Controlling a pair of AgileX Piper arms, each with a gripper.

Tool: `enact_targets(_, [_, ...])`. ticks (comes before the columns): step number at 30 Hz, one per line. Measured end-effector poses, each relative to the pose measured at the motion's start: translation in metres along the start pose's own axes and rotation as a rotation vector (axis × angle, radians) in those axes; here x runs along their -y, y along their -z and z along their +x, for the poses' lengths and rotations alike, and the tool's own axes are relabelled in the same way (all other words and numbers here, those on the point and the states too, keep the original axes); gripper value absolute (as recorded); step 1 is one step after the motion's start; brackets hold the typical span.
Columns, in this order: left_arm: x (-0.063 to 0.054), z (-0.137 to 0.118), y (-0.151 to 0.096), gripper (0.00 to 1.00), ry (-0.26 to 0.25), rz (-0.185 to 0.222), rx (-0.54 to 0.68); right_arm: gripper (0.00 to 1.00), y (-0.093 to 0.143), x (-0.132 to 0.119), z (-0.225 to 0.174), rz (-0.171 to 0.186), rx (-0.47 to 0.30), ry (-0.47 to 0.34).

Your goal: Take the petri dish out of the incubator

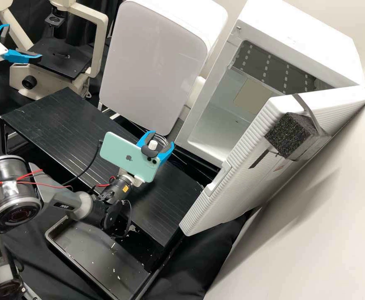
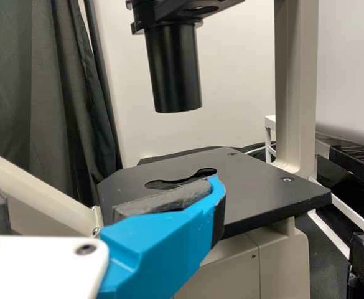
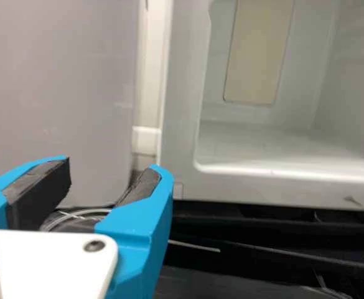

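My right end effector [image 1: 163, 137] is bright blue and white, my phone [image 1: 122, 152] mint green. I see ribbed stripes on the white incubator door [image 1: 240, 187], pale lines across the black platform [image 1: 65, 121], and speckled charcoal foam [image 1: 288, 135].

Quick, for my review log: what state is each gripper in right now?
Left gripper: open, holding nothing.
Right gripper: open, holding nothing.
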Motion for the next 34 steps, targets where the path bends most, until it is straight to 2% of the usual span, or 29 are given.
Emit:
enact_targets(3, [0.0, 0.0, 0.0, 1.0, 0.0, 0.0, 0.0, 1.0, 0.006, 0.003, -0.007, 0.004, -0.038, -0.005])
enact_targets(7, [0.0, 0.0, 0.0, 1.0, 0.0, 0.0, 0.0, 1.0, 0.008, 0.008, -0.014, -0.012, -0.042, -0.002])
enact_targets(12, [0.0, 0.0, 0.0, 1.0, 0.0, 0.0, 0.0, 1.0, 0.009, 0.015, -0.016, -0.039, -0.012, -0.031])
enact_targets(19, [0.0, 0.0, 0.0, 1.0, 0.0, 0.0, 0.0, 1.0, 0.01, 0.02, -0.017, -0.041, 0.046, -0.105])
enact_targets(23, [0.0, 0.0, 0.0, 1.0, 0.0, 0.0, 0.0, 1.0, 0.01, 0.022, -0.018, -0.029, 0.058, -0.117])
enact_targets(28, [0.0, 0.0, 0.0, 1.0, 0.0, 0.0, 0.0, 1.0, 0.01, 0.024, -0.019, 0.053, 0.055, -0.109])
enact_targets(31, [0.0, 0.0, 0.0, 1.0, 0.0, 0.0, 0.0, 1.0, 0.009, 0.024, -0.02, 0.075, 0.054, -0.111])
enact_targets(34, [0.0, 0.0, 0.0, 1.0, 0.0, 0.0, 0.0, 1.0, 0.009, 0.024, -0.02, 0.081, 0.056, -0.11])
